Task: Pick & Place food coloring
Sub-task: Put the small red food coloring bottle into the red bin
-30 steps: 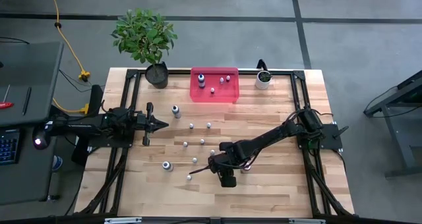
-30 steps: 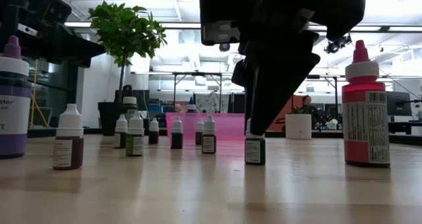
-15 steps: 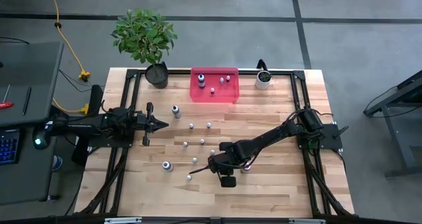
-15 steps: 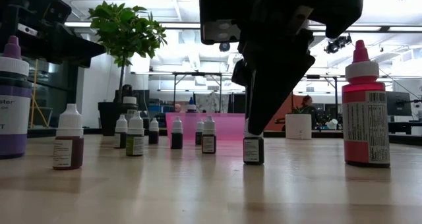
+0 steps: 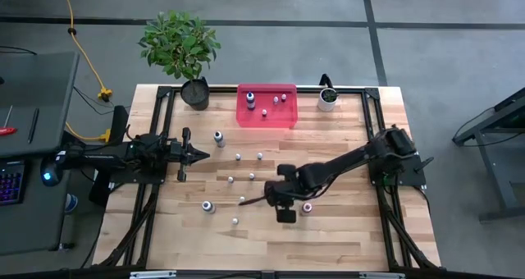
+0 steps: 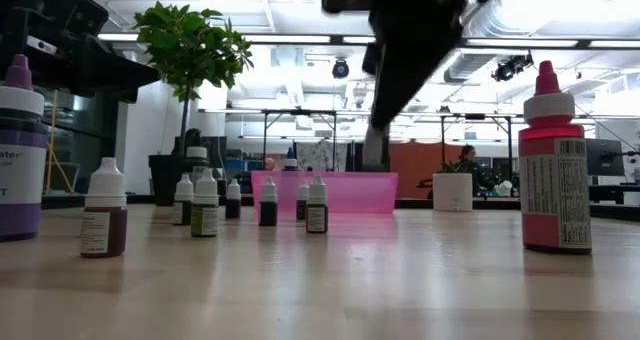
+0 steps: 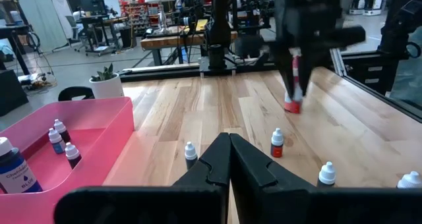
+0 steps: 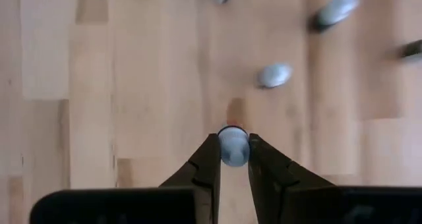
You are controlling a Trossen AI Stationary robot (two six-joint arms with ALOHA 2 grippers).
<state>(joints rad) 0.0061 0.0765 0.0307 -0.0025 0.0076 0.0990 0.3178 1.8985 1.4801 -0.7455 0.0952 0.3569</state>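
Right wrist view — right gripper (image 8: 232,159), jaws pinching a small whitish-capped food coloring bottle (image 8: 233,145) by its cap; long axis vertical, lifted clear of the desk near its middle. Pink bin (image 5: 266,107) lies at the far edge, well apart — the carry runs that way. Left gripper (image 5: 185,154) waits near the left edge, jaws pressed together.
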